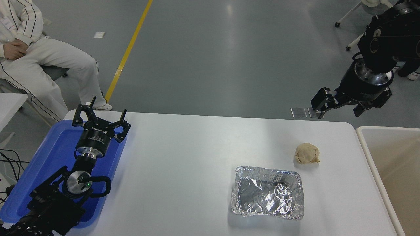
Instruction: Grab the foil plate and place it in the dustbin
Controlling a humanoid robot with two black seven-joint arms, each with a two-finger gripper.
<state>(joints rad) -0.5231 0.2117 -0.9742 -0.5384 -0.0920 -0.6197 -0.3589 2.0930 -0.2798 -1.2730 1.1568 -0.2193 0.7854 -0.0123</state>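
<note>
The foil plate (267, 193) lies flat on the white bench (183, 164), low and right of middle, near the paper ball (306, 153). The dustbin (364, 144) sits at the right edge. The right gripper (338, 106) hangs at the upper right, jaws spread wide and holding nothing. The left gripper (100, 119) rests over the blue tray (59, 147) at the left, jaws spread too.

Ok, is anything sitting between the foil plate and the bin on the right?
Nothing visible: bare white table lies between the crinkled silver foil plate and the cream plastic dustbin. The crumpled tan paper ball sits beyond the plate's far right corner, off that line.
</note>
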